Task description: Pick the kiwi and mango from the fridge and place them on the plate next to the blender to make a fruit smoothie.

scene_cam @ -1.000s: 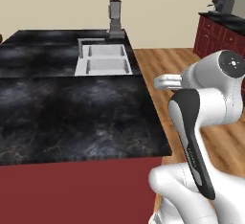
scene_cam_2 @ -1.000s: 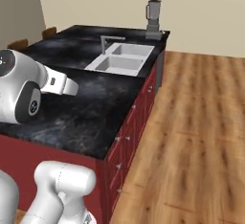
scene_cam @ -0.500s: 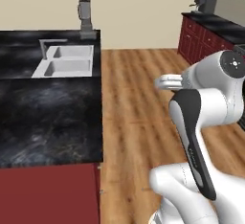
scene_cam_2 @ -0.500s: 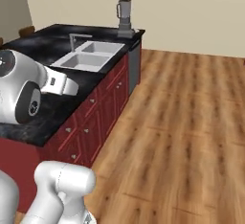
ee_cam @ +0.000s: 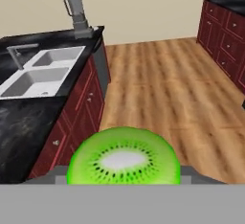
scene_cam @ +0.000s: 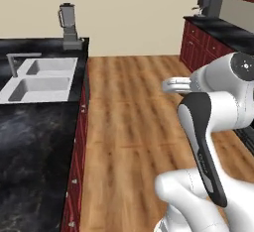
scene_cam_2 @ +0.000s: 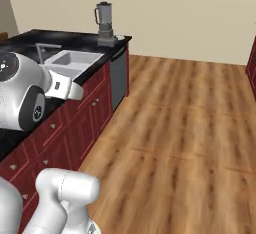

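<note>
A halved kiwi (ee_cam: 123, 160) with a bright green face and pale core sits between the fingers of my gripper (ee_cam: 124, 176), which is shut on it; just the grey finger edges show on either side. My arm is folded close to the base, its white wrist (scene_cam: 174, 83) pointing toward the island. The grey blender (scene_cam: 68, 25) (scene_cam_2: 104, 24) (ee_cam: 78, 13) stands at the far corner of the black island counter (scene_cam: 34, 142). The plate is too small to make out from here. The mango and the fridge are out of view.
A double sink (scene_cam: 37, 80) (ee_cam: 40, 72) with a faucet is set into the island. Red cabinets (scene_cam: 203, 45) with a coffee machine (scene_cam: 208, 5) line the right wall. Wide wooden floor (scene_cam_2: 185, 128) lies between the island and those cabinets.
The whole scene has slid left in both base views, so the base has moved: the island now lies at the left and more floor shows. The arm keeps its pose.
</note>
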Tool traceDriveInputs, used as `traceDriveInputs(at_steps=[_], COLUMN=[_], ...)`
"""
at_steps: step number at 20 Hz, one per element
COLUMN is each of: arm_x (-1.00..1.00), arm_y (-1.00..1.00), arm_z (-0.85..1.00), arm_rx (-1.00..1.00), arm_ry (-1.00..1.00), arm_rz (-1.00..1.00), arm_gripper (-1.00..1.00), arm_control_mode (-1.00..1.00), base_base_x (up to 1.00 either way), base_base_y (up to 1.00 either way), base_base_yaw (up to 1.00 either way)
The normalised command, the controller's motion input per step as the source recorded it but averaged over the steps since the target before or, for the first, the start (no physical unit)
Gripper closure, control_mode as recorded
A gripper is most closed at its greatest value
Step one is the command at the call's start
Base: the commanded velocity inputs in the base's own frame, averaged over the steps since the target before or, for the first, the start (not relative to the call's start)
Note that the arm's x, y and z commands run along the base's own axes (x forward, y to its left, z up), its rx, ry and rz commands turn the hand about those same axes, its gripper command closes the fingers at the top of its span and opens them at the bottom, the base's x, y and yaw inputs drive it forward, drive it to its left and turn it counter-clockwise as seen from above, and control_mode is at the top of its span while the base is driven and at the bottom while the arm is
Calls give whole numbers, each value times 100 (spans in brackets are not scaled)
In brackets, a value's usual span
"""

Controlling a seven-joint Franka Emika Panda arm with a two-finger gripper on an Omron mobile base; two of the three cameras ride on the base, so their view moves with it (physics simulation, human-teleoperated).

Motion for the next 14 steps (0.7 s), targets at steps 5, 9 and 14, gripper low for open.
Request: traceDriveInputs(at_steps=[5,9,14], arm_x=[0,0,0], arm_y=[0,0,0], arm_z=[0,0,0], arm_rx=[0,0,0], arm_ry=[0,0,0], arm_rz=[0,0,0], arm_gripper=[100,100,100], arm_control_mode=[100,100,100], base_base_x=[100,100,100], base_base_y=[-47,-81,-83], base_base_yaw=[1,1,1])
